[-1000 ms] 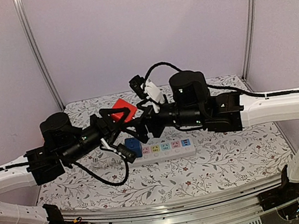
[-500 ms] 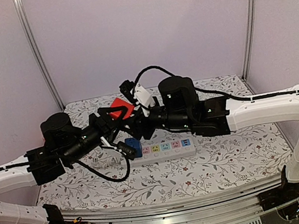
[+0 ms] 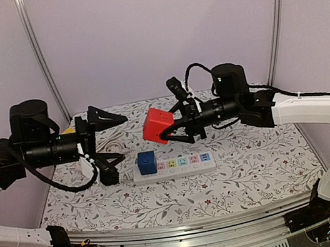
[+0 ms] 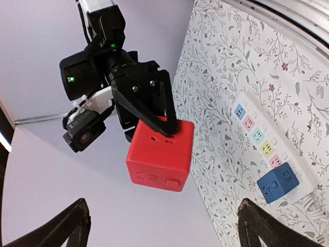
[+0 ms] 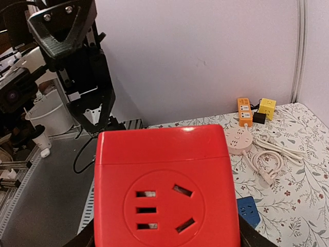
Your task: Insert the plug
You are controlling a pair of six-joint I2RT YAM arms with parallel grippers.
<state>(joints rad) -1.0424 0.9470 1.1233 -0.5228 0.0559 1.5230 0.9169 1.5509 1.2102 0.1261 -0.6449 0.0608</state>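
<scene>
Plug check: my right jaws are clamping the red cube plug (image 3: pixel 157 125), one finger on each side, and are holding it in the air above the worktop (image 3: pixel 255 172). Its socket face is pointing at the right wrist camera. The cube is hanging near the left end of the white power strip (image 3: pixel 178 167) and touching nothing but my fingers. The strip is lying flat on the floral worktop, and a blue cube (image 3: pixel 147 162) is sitting in its leftmost outlet. My left jaws are standing wide apart and gripping nothing, facing the red cube from the left, well apart from it. At the worktop's edge, a pale round adapter (image 5: pixel 240 140) is lying beside a coiled white cable (image 5: pixel 270 157).
</scene>
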